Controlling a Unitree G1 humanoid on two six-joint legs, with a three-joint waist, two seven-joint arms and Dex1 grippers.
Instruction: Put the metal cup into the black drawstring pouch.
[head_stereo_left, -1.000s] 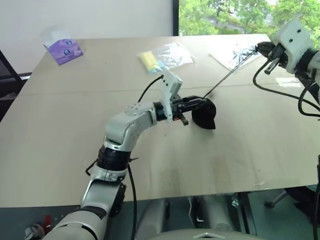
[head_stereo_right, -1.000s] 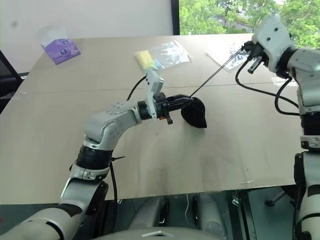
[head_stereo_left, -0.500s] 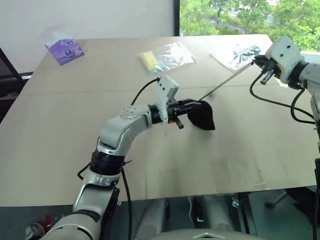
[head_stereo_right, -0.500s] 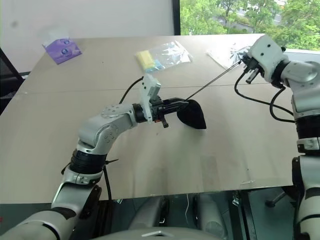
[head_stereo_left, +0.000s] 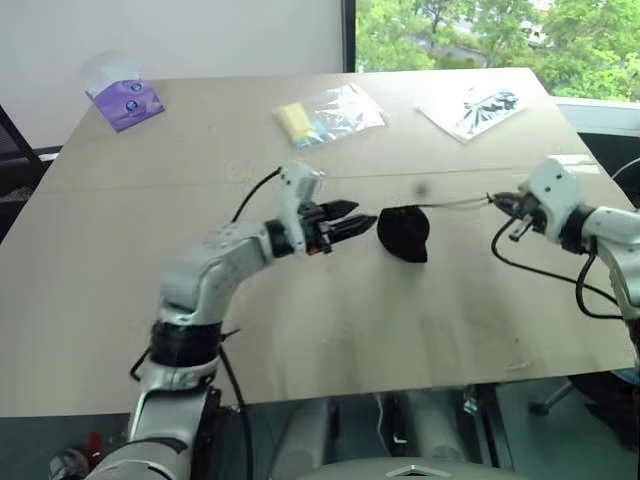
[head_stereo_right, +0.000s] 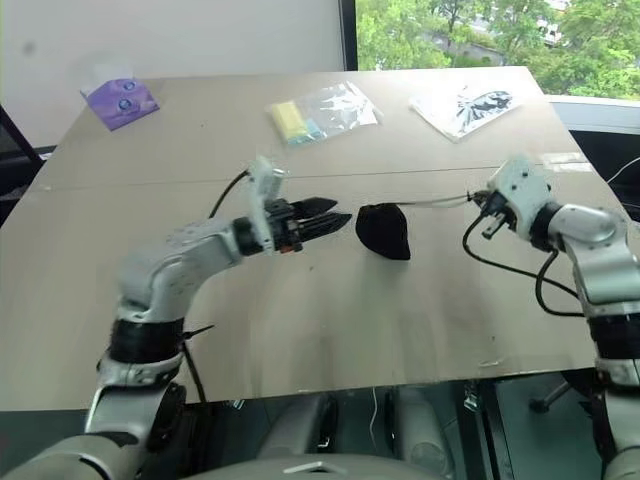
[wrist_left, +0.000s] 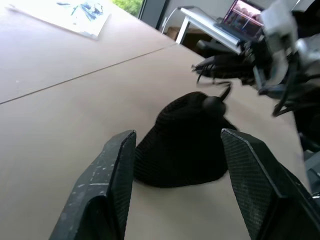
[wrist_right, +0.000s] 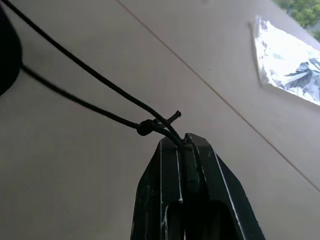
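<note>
One lumpy black drawstring pouch (head_stereo_left: 404, 233), cord taut.

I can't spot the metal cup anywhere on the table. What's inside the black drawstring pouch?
The black drawstring pouch bulges on the table, its mouth gathered by the cord. The opaque fabric hides its contents, so no cup is visible.

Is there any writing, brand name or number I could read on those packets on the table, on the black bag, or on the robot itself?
None can be read.
Purple packet: light marks, too small to read.
Clear bag with yellow item: no legible text.
Clear bag with black pattern: a pattern, no readable words.
Black drawstring pouch: plain, no label seen.
Laptop screen in the left wrist view: too blurred to read.
</note>
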